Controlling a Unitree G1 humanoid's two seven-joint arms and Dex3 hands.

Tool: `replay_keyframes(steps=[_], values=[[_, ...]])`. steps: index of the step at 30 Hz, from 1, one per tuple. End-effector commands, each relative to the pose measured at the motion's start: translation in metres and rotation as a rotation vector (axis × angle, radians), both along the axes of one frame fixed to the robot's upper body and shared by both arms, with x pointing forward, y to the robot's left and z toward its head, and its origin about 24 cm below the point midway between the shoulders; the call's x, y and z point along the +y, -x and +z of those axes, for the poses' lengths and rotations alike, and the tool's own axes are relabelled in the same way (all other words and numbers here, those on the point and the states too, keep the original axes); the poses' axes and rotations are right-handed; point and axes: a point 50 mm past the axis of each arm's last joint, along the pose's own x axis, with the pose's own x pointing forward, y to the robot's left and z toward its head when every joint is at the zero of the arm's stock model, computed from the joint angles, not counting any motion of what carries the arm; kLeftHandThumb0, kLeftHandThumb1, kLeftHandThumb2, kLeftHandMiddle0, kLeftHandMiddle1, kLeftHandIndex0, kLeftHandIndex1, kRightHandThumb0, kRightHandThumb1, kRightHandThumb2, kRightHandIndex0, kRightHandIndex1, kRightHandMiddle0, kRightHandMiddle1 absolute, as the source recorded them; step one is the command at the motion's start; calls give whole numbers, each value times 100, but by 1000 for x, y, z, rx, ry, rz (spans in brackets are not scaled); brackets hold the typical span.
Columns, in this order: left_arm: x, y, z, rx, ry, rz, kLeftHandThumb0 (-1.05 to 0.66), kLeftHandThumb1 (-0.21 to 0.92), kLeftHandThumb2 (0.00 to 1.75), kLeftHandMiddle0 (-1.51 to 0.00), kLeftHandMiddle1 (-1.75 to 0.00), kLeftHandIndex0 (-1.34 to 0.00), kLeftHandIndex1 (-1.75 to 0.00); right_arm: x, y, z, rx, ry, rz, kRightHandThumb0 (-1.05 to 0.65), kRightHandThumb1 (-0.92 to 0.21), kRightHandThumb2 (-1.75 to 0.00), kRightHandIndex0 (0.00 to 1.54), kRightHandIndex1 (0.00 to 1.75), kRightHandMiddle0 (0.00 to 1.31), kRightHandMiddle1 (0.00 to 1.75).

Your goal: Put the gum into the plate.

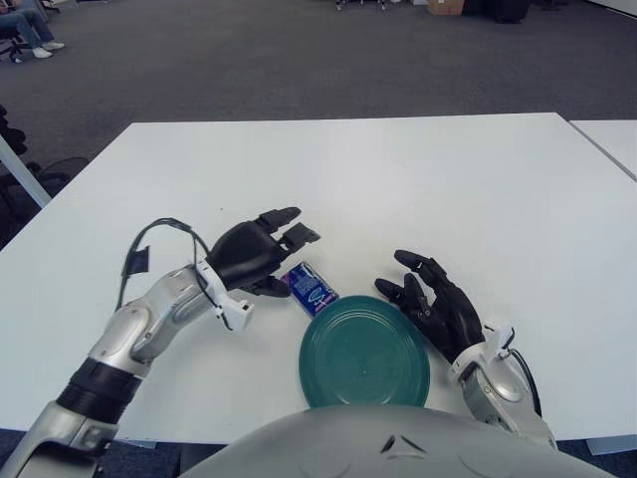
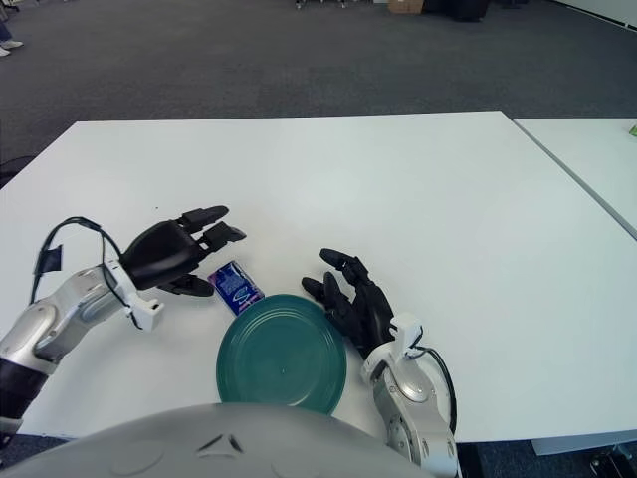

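Underneath everything lies a white table (image 1: 398,179), with a second white table (image 2: 587,149) just off its right edge and grey carpet (image 1: 299,60) beyond. Far back on the left, a seated person's legs (image 1: 25,30) show beside a chair. On the near part of the table sits a green plate (image 1: 364,352), bare inside. The gum (image 1: 311,288), a small blue packet, lies on the table just beside the plate's upper-left rim. The left hand (image 1: 257,254) is right beside the packet on its left, fingers spread and holding nothing. The right hand (image 1: 438,304) shows at the plate's right, fingers loosely extended, also holding nothing. Nothing blocks the short gap between packet and plate.
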Motion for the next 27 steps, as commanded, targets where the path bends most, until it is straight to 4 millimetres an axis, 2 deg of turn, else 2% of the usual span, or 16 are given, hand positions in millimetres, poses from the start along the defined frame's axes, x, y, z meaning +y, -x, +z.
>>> replay_keyframes(steps=[1, 10, 27], values=[[2, -4, -4, -4, -34, -7, -78, 92, 18, -25, 0, 0, -80, -14, 29, -27, 175, 51, -43, -59, -92, -65, 62, 19, 9, 84], [2, -9, -9, 36, -86, -51, -77, 92, 22, -26, -1, -2, -87, -21, 30, -33, 195, 79, -70, -60, -92, -67, 61, 18, 9, 83], [1, -7, -17, 85, -128, -87, -75, 92, 24, -27, -1, -1, -87, -28, 30, -38, 226, 94, -143, -57, -92, -69, 59, 17, 10, 82]])
